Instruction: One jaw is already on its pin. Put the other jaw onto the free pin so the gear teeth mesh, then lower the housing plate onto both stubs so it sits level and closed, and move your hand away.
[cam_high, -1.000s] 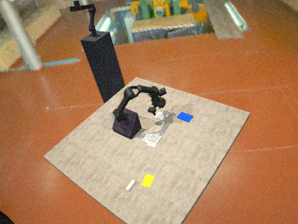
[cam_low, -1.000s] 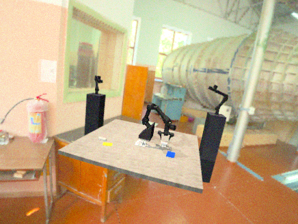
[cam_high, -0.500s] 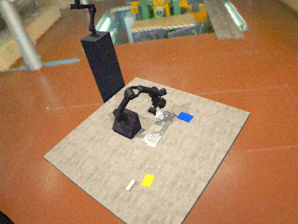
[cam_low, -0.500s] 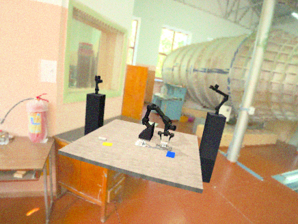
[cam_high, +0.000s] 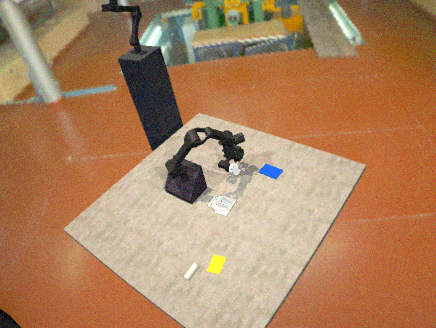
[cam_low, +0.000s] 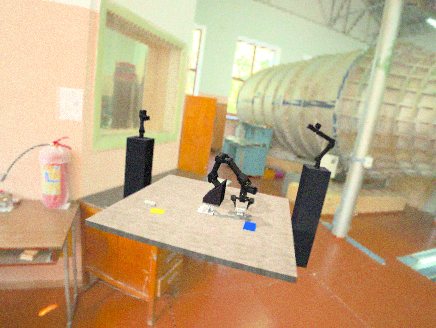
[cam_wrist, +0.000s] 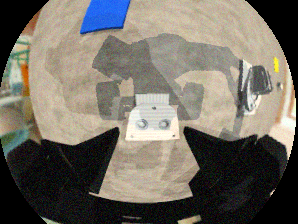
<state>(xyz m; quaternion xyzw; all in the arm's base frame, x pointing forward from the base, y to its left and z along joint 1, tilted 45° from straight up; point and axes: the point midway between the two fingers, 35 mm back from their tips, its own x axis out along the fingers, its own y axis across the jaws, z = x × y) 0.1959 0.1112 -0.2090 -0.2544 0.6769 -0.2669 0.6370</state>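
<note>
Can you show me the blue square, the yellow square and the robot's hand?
Blue square (cam_high: 271, 171) (cam_low: 249, 226) (cam_wrist: 106, 16): all views, its flat top.
Yellow square (cam_high: 216, 264) (cam_low: 157, 211) (cam_wrist: 276, 64): all views, its top.
Hand (cam_wrist: 152, 129): wrist view, between its fingertips.

"Any words or numbers you can read in there?"

"None. The fire extinguisher's label (cam_low: 51, 179) and the sheet on the wall (cam_low: 71, 104) are both too blurred to make out."

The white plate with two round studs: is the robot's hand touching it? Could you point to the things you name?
Apart: in the wrist view, tabletop shows between the hand (cam_wrist: 151, 131) and both sides of the white plate (cam_wrist: 152, 131).
</note>
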